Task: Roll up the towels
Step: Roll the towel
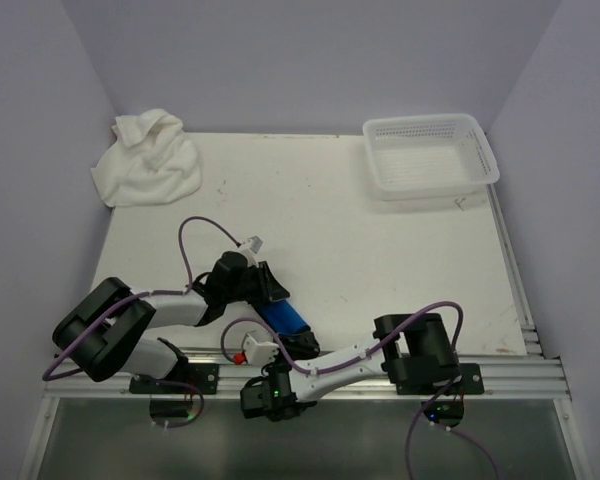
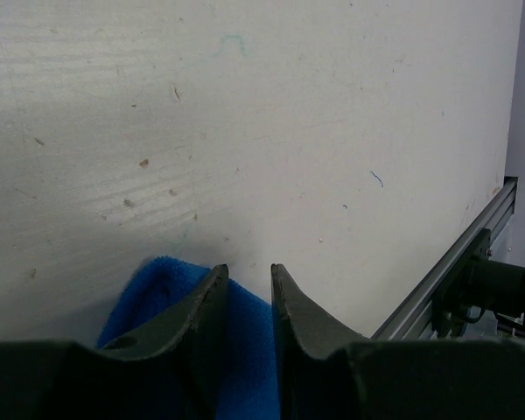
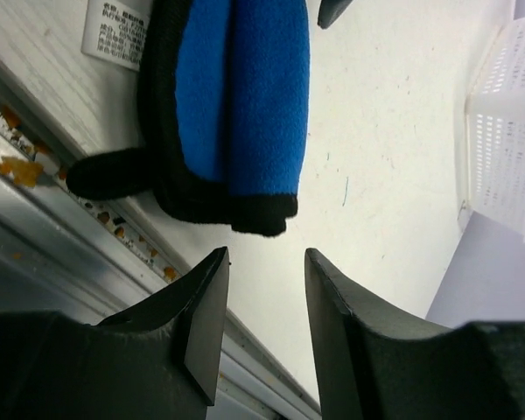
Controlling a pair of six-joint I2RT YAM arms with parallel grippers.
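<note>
The small blue towel lies folded into a thick strip with black edging near the table's front edge. It also shows in the right wrist view and in the left wrist view. My left gripper is at its far end. Its jaws are nearly together, with blue cloth between them. My right gripper is open and empty, just short of the towel's near end. The large white towel lies crumpled at the far left corner.
A white perforated basket stands at the far right, and shows in the right wrist view. A metal rail runs along the table's near edge, close beside the blue towel. A white label sticks out from the towel.
</note>
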